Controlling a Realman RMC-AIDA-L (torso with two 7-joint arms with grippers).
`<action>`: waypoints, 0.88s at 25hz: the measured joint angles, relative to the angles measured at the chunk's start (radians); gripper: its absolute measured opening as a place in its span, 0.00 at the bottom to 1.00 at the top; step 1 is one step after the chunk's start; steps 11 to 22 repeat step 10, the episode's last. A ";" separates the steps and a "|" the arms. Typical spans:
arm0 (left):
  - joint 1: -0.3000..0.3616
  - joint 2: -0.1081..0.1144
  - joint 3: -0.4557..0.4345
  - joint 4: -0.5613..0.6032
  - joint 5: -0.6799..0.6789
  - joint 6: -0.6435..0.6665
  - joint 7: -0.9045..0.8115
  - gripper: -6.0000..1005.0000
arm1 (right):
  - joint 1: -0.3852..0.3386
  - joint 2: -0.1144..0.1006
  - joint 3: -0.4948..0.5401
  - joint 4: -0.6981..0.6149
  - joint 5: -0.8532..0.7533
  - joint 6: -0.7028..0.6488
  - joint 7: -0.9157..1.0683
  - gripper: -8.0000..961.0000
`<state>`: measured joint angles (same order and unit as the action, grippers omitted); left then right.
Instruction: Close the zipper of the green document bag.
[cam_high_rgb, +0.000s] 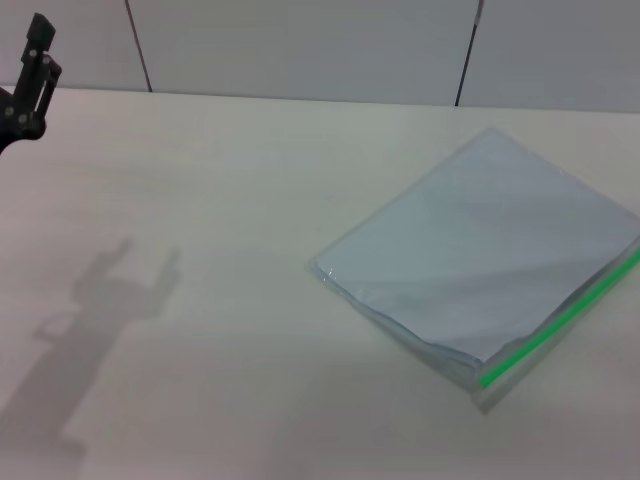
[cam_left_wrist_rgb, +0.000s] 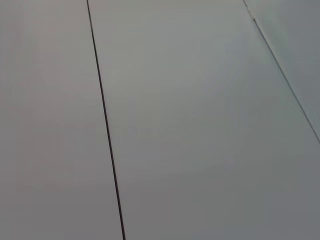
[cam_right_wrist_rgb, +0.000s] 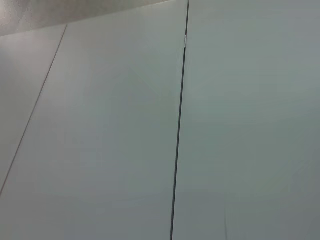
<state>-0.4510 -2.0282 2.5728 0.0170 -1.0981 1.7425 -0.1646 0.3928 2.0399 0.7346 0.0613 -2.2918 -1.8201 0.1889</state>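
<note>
Nearest the robot, low on the left of the counter, lies only the shadow of a raised arm, two prongs showing at its tip. Nothing stands on that stretch.

Further out, right of centre, the green document bag lies flat on the counter, turned at an angle so one corner points toward the middle and another toward the back wall. It is clear plastic, holding a thin stack of pale sheets. Its green zipper strip runs along the near-right edge and passes out of the head view at the right. No slider shows in the visible part, and whether the track is sealed or parted cannot be told from here. That edge faces the robot's right side, which would suit a reach from the right arm.

Far left, the left claw is held high above the back edge of the counter, well apart from the bag. Its fingers stand apart with nothing between them: released. The right claw appears in no view, so its state cannot be told. Both wrist views show only the panelled wall.

Nothing lies between bag and either side; approach looks unobstructed.
</note>
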 joint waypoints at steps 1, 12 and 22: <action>0.001 0.000 0.000 -0.001 0.000 0.000 -0.001 0.63 | 0.000 0.000 -0.002 0.000 0.000 0.000 0.000 0.91; -0.003 -0.001 0.002 0.001 -0.001 0.004 -0.001 0.63 | -0.009 0.000 -0.008 0.000 0.002 -0.006 0.000 0.91; -0.003 -0.001 0.002 0.001 -0.001 0.004 -0.001 0.63 | -0.009 0.000 -0.008 0.000 0.002 -0.006 0.000 0.91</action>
